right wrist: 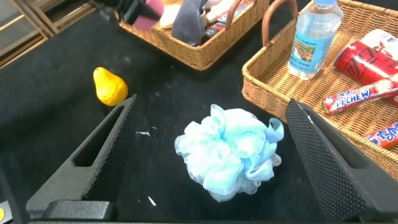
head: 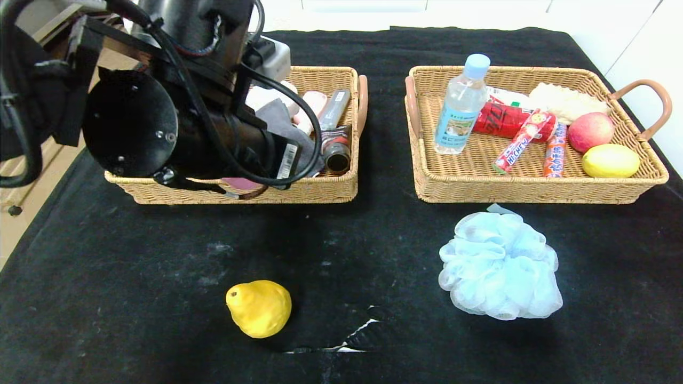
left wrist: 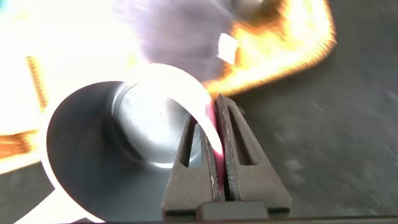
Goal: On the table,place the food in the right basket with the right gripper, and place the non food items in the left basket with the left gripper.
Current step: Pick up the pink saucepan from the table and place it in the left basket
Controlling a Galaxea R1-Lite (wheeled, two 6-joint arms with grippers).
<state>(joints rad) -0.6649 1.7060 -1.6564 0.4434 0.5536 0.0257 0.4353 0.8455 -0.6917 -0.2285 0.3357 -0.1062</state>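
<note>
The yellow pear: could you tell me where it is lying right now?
In the head view the yellow pear lies on the table, front left, before the left basket and left of the blue mesh puff.

the right hand [right wrist: 211,155], fingers spread wide, hovers over the pale blue mesh puff [right wrist: 229,152] on the bench [right wrist: 56,118].

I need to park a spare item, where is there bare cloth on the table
Bare cloth lies between the pear and the mesh puff, and left of the pear. The gap between the left basket and right basket is narrow; both baskets are crowded.
</note>
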